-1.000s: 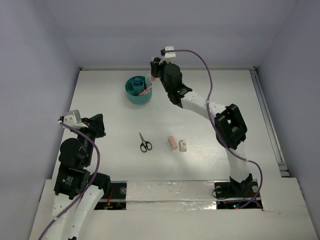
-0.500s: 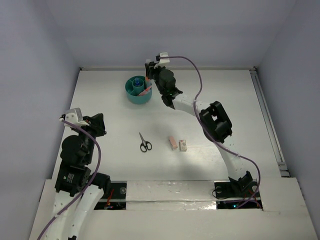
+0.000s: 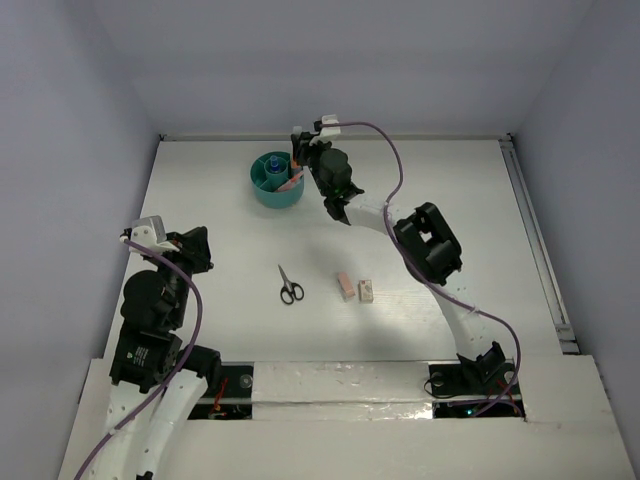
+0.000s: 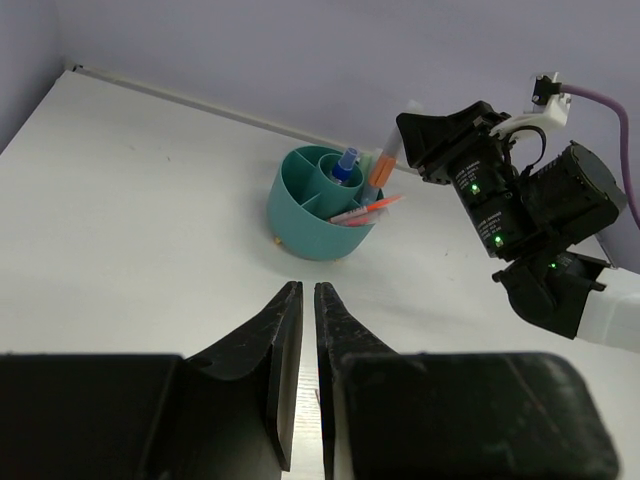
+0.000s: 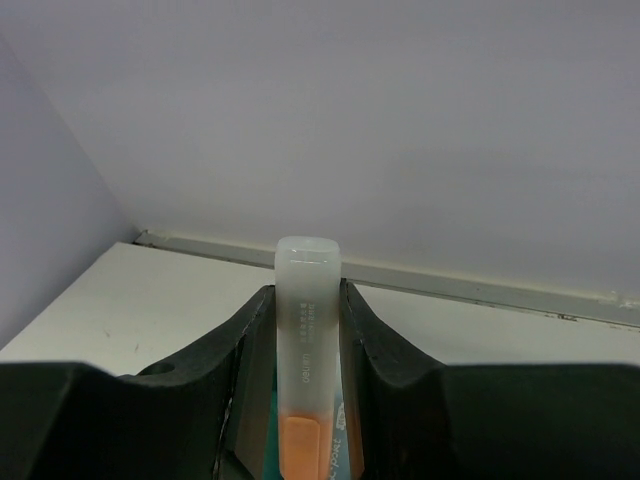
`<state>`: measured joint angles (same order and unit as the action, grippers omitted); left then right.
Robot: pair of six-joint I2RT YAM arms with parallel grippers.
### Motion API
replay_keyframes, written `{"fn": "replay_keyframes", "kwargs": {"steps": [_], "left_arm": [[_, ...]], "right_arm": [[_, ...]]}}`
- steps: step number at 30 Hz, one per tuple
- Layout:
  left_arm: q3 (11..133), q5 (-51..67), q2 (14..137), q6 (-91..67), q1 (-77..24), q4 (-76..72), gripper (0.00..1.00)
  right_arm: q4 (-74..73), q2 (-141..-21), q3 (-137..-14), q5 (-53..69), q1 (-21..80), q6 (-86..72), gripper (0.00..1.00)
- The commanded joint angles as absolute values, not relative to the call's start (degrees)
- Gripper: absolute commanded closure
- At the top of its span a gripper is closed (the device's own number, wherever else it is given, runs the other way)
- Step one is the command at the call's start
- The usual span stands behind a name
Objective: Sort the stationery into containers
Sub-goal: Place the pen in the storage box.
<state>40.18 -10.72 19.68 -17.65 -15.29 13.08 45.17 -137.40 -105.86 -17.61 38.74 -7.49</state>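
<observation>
The teal organiser (image 3: 262, 190) stands at the back left of the table and holds a blue-capped bottle (image 4: 346, 165) and a pink pen (image 4: 365, 210). My right gripper (image 3: 301, 152) hangs at its right rim, shut on an orange marker (image 5: 307, 300) with a clear cap. The marker (image 4: 381, 168) stands almost upright, its lower end at the rim. Black-handled scissors (image 3: 289, 286), a pink eraser (image 3: 345, 285) and a white eraser (image 3: 366, 291) lie on the table in front. My left gripper (image 4: 307, 288) sits at the near left, shut and holding nothing.
The back wall and a grey rail (image 5: 470, 285) run close behind the organiser. The right arm's elbow (image 3: 430, 245) arches over the table's right half. A raised strip (image 3: 535, 230) lines the right edge.
The right gripper has carried the orange marker a little left, up to the organiser's rim. The left arm has not moved.
</observation>
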Motion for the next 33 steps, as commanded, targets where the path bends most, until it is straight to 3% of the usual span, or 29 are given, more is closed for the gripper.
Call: {"fn": "replay_keyframes", "kwargs": {"steps": [1,9,15,19,24,28,33], "left_arm": [[40.96,-10.37,19.95,-16.79,-14.94,10.37,0.92],[40.87,-9.93,19.95,-16.96,-14.94,10.37,0.92],[40.78,-10.11,19.60,-16.88,-14.94,10.28,0.91],[40.78,-10.02,19.16,-16.96,-14.94,10.55,0.91],[40.78,-9.85,19.25,-16.96,-14.94,10.46,0.91],[40.78,-10.11,18.54,-17.05,-14.94,10.37,0.91],[40.69,-9.76,18.11,-17.14,-14.41,10.46,0.91]], "right_arm": [[50.71,-138.34,-106.70,-18.19,38.85,-7.38,1.00],[52.47,-138.25,-102.13,-17.67,39.37,-8.17,1.00],[52.29,-138.61,-100.90,-17.23,39.38,-9.14,0.92],[54.31,-136.94,-98.79,-16.88,39.38,-9.49,0.79],[52.30,-134.74,-98.61,-16.09,39.90,-10.63,0.70],[51.69,-133.07,-97.04,-15.30,39.90,-10.72,0.40],[48.88,-129.39,-97.12,-13.72,40.43,-10.46,0.26]]}}
